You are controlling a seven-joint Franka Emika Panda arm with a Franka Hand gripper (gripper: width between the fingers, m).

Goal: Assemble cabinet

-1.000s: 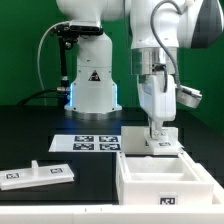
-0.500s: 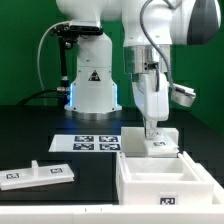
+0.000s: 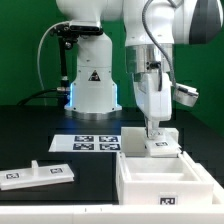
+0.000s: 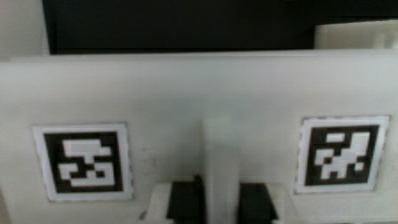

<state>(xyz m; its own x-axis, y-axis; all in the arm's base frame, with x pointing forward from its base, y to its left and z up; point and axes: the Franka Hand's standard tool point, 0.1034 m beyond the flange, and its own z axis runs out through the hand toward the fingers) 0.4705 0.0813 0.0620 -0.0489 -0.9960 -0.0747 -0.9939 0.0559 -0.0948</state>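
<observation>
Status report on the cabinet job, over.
Pincer shut on a tagged white panel at the cabinet box's rear wall. Loose part untouched on the exterior view's left. Nothing blocking.

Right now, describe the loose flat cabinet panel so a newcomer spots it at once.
From the white robot base with the triangle sticker, come forward past the marker board to the exterior view's left. The flat white plastic panel lies there alone: low, with a small raised ridge, unlike the deep open white plastic box.
</observation>
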